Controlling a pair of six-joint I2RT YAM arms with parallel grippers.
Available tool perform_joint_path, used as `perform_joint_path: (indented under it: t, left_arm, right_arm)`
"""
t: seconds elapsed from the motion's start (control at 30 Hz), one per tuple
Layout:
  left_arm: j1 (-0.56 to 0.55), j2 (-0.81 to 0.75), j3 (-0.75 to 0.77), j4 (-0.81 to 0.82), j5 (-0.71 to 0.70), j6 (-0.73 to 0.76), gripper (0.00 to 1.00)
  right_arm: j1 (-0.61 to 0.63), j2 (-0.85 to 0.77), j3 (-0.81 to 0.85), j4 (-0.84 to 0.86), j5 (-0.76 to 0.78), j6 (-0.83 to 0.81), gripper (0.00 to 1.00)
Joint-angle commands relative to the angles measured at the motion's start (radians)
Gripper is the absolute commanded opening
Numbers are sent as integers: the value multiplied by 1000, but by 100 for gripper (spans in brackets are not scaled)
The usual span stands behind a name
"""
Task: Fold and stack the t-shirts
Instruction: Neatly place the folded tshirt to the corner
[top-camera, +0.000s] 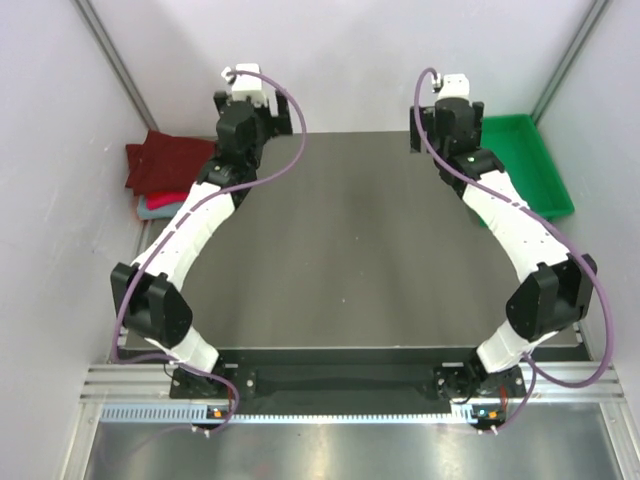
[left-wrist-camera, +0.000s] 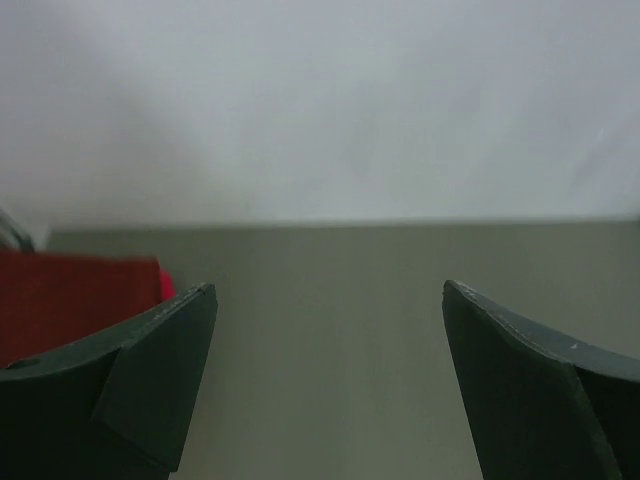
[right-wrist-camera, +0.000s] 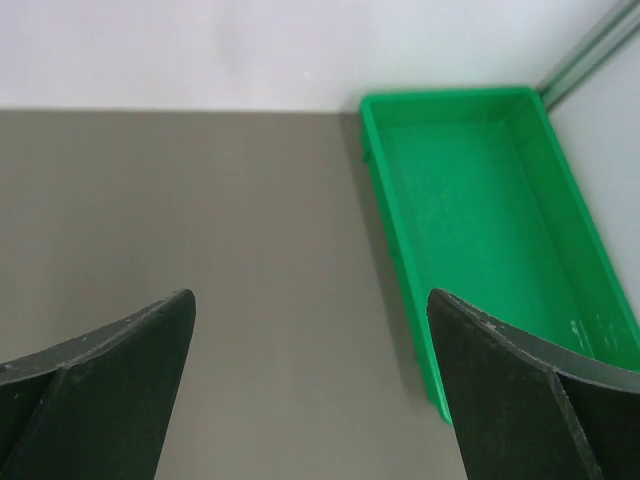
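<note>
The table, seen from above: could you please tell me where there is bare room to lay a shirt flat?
The middle of the table is bare, bordered by the left arm, the right arm and the far wall. It is crowded only at the far left corner, where the stacked shirts lie. The green tray, far right, is empty too.

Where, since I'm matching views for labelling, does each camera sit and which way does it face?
Top external: above and behind the robot, looking down on the table; left arm and right arm show.
Left wrist: on the left arm, facing the back wall; open left pincer in view, t-shirts at left.
Right wrist: on the right arm, facing the far right corner; open right pincer frames the green tray.
Shared: top and left wrist, the t-shirts; top and right wrist, the tray.
</note>
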Motion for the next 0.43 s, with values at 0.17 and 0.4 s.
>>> perform_joint_path:
  t: [0.17, 0.4]
  left_arm:
    - [3, -24, -146, -130, 123, -74, 99]
    - [-1, 80, -114, -105, 244, -88, 99]
  right_arm:
    - [11, -173, -110, 18, 58, -43, 100]
    - [11, -147, -179, 69, 50, -70, 100]
